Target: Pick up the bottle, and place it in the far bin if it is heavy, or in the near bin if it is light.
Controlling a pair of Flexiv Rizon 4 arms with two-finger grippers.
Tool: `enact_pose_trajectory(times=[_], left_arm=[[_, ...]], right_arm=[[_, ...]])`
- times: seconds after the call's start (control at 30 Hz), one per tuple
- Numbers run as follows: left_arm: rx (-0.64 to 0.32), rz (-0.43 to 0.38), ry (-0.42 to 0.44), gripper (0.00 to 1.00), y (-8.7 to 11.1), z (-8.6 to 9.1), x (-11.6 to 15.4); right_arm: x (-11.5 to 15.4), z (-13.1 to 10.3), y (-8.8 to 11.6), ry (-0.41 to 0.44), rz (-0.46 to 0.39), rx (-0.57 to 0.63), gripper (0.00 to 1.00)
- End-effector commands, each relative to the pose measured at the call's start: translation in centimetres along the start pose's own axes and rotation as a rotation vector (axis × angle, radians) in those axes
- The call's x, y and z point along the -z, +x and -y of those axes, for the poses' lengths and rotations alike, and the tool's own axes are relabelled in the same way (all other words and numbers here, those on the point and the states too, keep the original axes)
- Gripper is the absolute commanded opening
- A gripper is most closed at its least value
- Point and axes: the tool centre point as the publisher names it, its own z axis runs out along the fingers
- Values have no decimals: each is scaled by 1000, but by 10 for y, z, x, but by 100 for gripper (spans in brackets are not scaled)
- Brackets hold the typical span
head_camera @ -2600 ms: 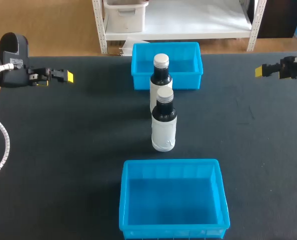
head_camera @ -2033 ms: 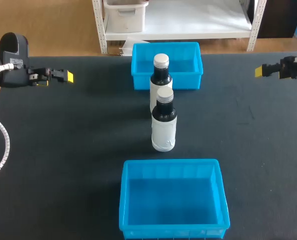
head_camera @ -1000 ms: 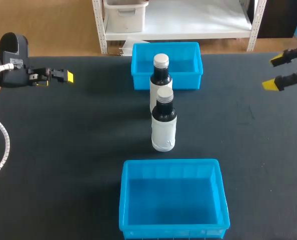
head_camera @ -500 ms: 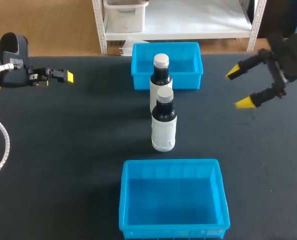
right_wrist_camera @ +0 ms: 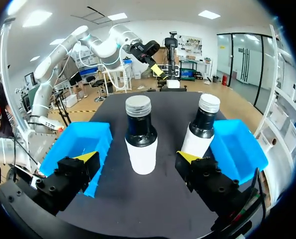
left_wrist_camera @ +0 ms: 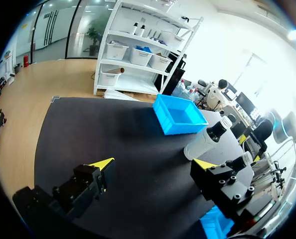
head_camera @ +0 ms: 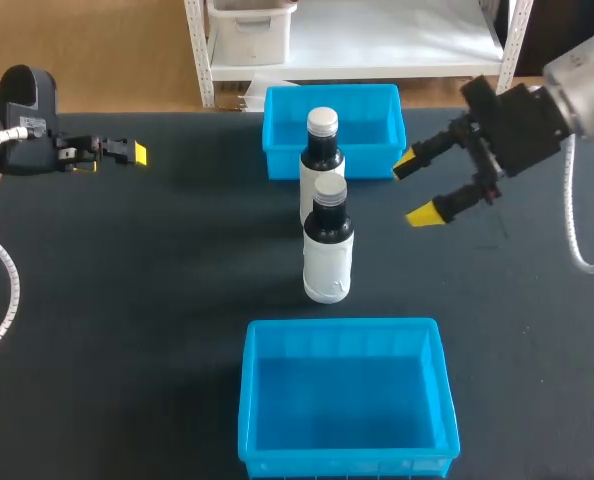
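Head view shows 2 round white bottles with dark necks, the near bottle [head_camera: 328, 255] and far bottle [head_camera: 321, 165], upright on the matte black table [head_camera: 127, 300] between the glossy blue plastic far bin [head_camera: 280, 162] and near bin [head_camera: 342, 325]. The right gripper [head_camera: 413, 190], fingers spread, hangs right of them. Only the left wrist view reveals the left gripper [left_wrist_camera: 153, 164] spread too.

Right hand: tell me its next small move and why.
Probably advance the right hand straight ahead until its open fingers straddle the near bottle. In the right wrist view that bottle stands upright, lined up between the fingers and not yet touched. The far bottle stands off to one side.
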Motion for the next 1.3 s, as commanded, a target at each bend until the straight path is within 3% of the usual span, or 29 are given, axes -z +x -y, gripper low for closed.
enact_pose_trajectory(times=[0.03,0.6,1.3], left_arm=[[0,0,0,100,0,0,0],[0,0,0,100,0,0,0],[0,0,0,100,0,0,0]], right_arm=[[-19,-5,-5,29,-20,-16,100],[-62,9,-18,-3,-39,-66,100],[-88,1,-37,-20,-34,-41,100]])
